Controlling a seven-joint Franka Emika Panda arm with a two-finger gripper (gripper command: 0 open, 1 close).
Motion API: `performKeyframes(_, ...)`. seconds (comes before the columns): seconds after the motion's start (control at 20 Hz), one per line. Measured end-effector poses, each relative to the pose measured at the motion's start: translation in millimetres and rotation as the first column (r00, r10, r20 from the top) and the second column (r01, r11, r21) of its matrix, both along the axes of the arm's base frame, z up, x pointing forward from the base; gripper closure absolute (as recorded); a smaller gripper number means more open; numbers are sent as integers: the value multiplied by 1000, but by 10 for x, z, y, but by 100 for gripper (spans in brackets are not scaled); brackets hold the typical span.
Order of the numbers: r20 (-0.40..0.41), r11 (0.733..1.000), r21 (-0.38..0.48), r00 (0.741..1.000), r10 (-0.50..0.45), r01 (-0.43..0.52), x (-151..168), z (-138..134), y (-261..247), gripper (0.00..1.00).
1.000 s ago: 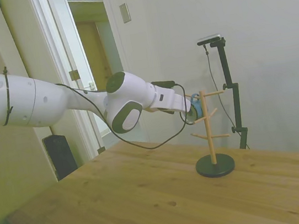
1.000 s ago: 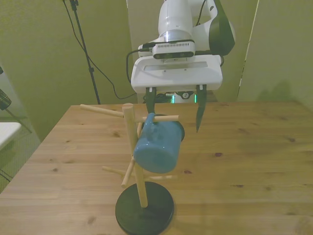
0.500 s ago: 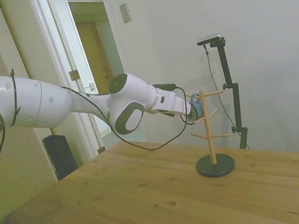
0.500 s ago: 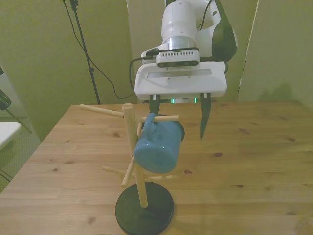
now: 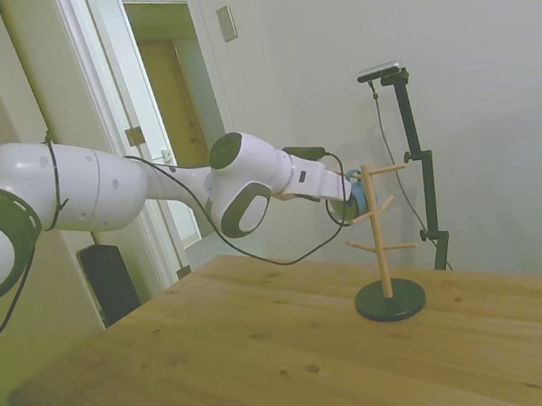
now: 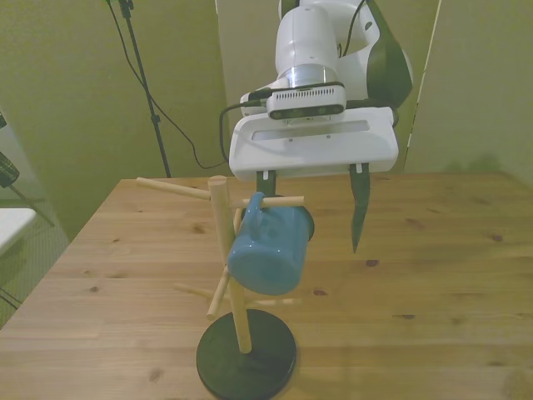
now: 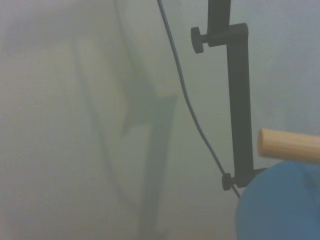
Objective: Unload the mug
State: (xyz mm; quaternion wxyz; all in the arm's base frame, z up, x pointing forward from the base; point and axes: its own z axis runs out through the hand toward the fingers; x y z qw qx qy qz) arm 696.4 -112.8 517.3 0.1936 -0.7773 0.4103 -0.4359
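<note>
The light-blue mug point(image 6: 268, 245) hung by its handle from an upper peg of the wooden peg stand point(image 6: 240, 287), which stood near the table's point(image 6: 433, 283) front edge. The gripper point(image 6: 310, 212) was spread wide and gripped nothing. One of its fingers point(image 6: 358, 208) hung clear beside the mug; the other was mostly hidden behind it.
</note>
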Motion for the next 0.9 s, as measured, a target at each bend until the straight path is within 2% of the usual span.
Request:
performKeyframes(0.05,1,1000,1,1000,-1,1,20,-8,-11,100)
performKeyframes(0.9,3,1000,25,1000,4,-4,54,-37,-33,100)
